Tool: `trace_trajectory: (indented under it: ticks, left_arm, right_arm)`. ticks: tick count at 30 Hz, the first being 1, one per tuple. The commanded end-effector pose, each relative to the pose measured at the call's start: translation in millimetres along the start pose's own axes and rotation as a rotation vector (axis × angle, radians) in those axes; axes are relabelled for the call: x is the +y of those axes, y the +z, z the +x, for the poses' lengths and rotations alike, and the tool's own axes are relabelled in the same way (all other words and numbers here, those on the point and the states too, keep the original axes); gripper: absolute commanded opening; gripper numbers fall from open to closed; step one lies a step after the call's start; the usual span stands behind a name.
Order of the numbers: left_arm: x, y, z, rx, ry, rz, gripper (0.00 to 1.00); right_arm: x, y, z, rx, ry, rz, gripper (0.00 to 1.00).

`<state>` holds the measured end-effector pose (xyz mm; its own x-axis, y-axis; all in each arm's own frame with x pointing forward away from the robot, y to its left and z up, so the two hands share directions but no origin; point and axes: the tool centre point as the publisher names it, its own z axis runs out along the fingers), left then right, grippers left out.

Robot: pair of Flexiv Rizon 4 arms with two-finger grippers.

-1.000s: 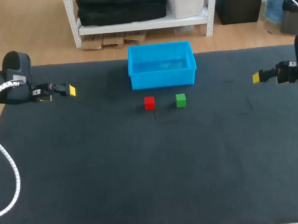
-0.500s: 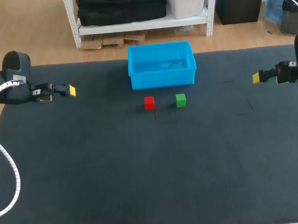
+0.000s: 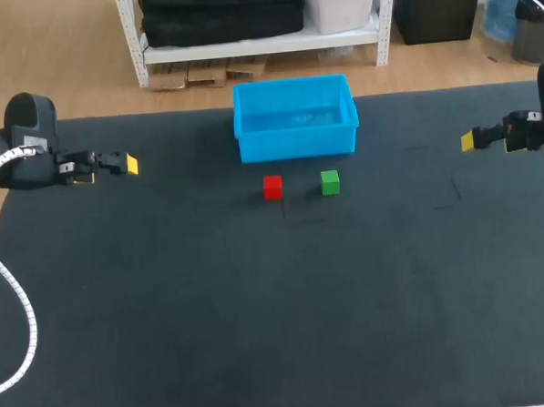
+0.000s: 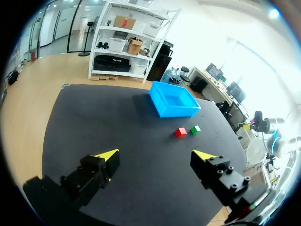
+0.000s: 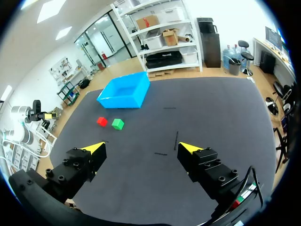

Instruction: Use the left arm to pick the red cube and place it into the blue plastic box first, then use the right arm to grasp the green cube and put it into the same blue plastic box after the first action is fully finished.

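Both cubes are sitting out in the open on the counter (image 3: 279, 331), which is covered edge to edge in a dark, near-black mat. The red cube (image 3: 272, 187) sits just in front of the blue box (image 3: 296, 146), close to its front wall but not touching. The green cube (image 3: 330, 182) is right beside the red one, toward the robot's right, with a small gap between them. They're about level with each other. The blue box is upright at the far middle of the counter, and I can't see anything in it from the head view.

Nothing stands between either claw and the cubes, just bare mat. The left claw (image 4: 157, 155) hangs over the far left part of the counter, well apart from the cubes, fingers spread wide with nothing between them. The right claw (image 5: 142, 148) is the mirror of that over the far right edge, also spread wide and holding nothing. From each wrist view the cubes and box are well ahead of the fingers.

Other bits: a white cable (image 3: 17, 308) loops down from the left arm over the left side of the counter. There are a few faint dark line marks (image 5: 176, 140) on the mat, on the right arm's side, well clear of the cubes.
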<state>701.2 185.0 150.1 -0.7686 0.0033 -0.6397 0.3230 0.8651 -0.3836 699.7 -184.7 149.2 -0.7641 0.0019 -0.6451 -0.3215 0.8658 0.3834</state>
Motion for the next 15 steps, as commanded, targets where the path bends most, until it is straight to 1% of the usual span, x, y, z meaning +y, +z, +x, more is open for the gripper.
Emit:
trace_trajectory:
  ticks: [1,11,13,14,15]
  left_arm:
    - [0.3,0.0,0.2,-0.002,0.000,0.001,1.00]
    - [-0.8,1.4,-0.1,0.004,0.003,-0.004,1.00]
    - [-2.5,5.7,-2.2,0.048,-0.017,-0.003,1.00]
    - [-5.6,7.5,-4.6,0.069,-0.009,0.000,1.00]
    - [-7.4,9.3,-6.5,0.095,-0.008,-0.018,1.00]
  right_arm:
    - [-0.4,-0.2,-0.4,0.002,0.000,-0.001,1.00]
    - [-0.4,-0.2,-0.4,0.002,0.000,-0.001,1.00]
    - [-0.4,-0.2,-0.4,0.002,0.000,-0.001,1.00]
    - [-0.4,-0.2,-0.4,0.002,0.000,-0.001,1.00]
    - [-0.4,-0.2,-0.4,0.002,0.000,-0.001,1.00]
